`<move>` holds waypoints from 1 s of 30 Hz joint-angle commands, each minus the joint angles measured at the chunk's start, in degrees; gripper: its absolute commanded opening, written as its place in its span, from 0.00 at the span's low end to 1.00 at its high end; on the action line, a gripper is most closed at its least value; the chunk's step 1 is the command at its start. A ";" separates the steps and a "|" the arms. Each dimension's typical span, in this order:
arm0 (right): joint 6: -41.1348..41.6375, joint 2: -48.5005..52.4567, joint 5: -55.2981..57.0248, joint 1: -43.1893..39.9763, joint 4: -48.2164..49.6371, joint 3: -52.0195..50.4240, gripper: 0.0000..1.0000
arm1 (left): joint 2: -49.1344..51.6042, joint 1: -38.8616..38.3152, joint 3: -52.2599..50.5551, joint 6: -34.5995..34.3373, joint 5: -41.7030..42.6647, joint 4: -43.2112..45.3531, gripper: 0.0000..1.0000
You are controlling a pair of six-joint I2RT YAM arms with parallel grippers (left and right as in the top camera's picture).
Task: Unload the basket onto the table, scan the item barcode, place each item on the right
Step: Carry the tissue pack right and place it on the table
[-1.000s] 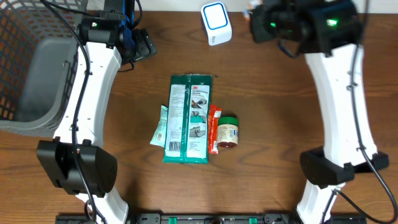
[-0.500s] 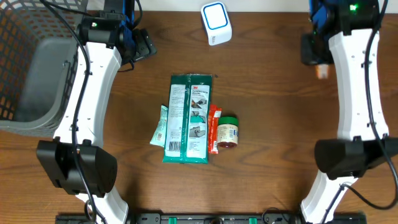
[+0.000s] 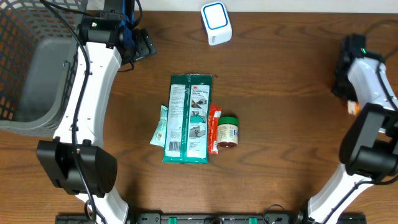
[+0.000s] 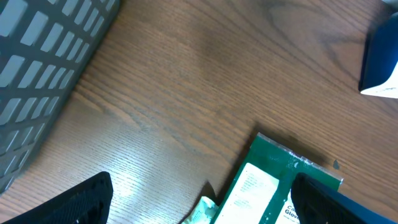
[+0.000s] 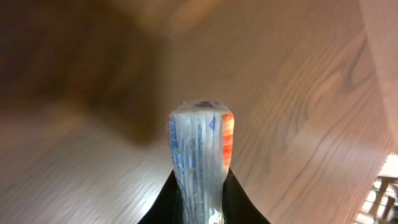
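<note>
The packet (image 5: 200, 155) runs off the bottom edge, its print too blurred to read. The basket (image 3: 18, 37) is cut by the overhead view's left edge.

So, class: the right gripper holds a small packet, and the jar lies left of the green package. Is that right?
Not quite: the overhead view shows the jar lying right of the green package, not left. The right gripper does hold a small packet.

Bare table (image 3: 286, 124) lies open right of the central packets (image 3: 189, 118); the basket (image 3: 18, 31) blocks the left edge, the scanner (image 3: 216, 23) the far middle.
</note>
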 commanded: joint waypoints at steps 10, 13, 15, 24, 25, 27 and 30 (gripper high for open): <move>1.22 -0.13 -10.75 -9.38 9.05 -7.69 0.57 | 0.20 0.13 0.37 0.35 -0.76 -0.17 0.91; 1.22 -0.13 -10.95 -9.44 9.07 -7.69 0.73 | 0.20 0.13 0.37 0.35 -0.76 -0.17 0.91; 1.20 -0.13 -11.23 -9.38 9.11 -7.69 0.81 | 0.20 0.13 0.37 0.35 -0.76 -0.17 0.91; -0.52 -0.15 -17.38 -9.05 9.62 -7.50 0.76 | 0.20 0.13 0.37 0.35 -0.76 -0.17 0.92; -0.55 -0.15 -17.35 -8.94 9.62 -7.43 0.77 | 0.20 0.13 0.37 0.35 -0.76 -0.17 0.91; -0.57 -0.28 -17.38 -8.83 9.62 -7.21 0.77 | 0.20 0.13 0.37 0.35 -0.76 -0.17 0.91; -2.40 -0.92 -19.58 -8.74 8.52 -5.86 0.75 | 0.20 0.13 0.37 0.35 -0.76 -0.17 0.92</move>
